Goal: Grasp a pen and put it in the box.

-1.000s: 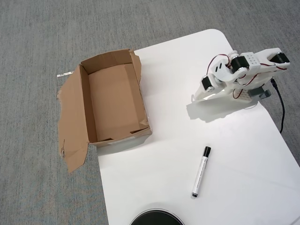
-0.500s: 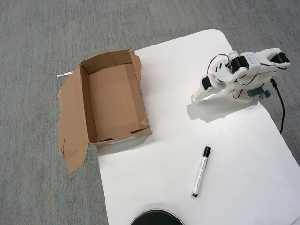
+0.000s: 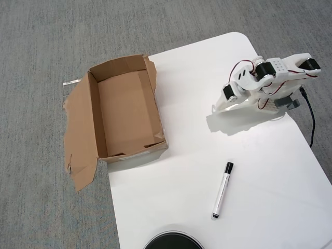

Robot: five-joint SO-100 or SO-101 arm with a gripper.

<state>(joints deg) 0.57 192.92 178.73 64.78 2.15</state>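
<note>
Overhead view, looking down: a white table (image 3: 270,171) fills the right and lower part of the frame, with grey carpet (image 3: 46,41) around it; my arm (image 3: 264,83) sits folded at the upper right, near the table's far edge, a black cable (image 3: 311,119) trailing from its base toward the right edge; my pincer (image 3: 224,101) points toward the lower left, tucked low against the arm, and I cannot tell whether its fingers are parted or closed from this height; it grips nothing.

The pen (image 3: 222,190) lies flat on the table in the lower centre-right, black cap toward the top of the frame, well apart from my pincer and free on every side; I judge that makes it an easy first reach.

The box (image 3: 93,116) rests at centre left, overhanging the table's left edge; its open top faces up and it is empty, one wide flap (image 3: 78,140) spread flat to the left.

A dark round object (image 3: 174,241) peeks in at the bottom edge.
</note>
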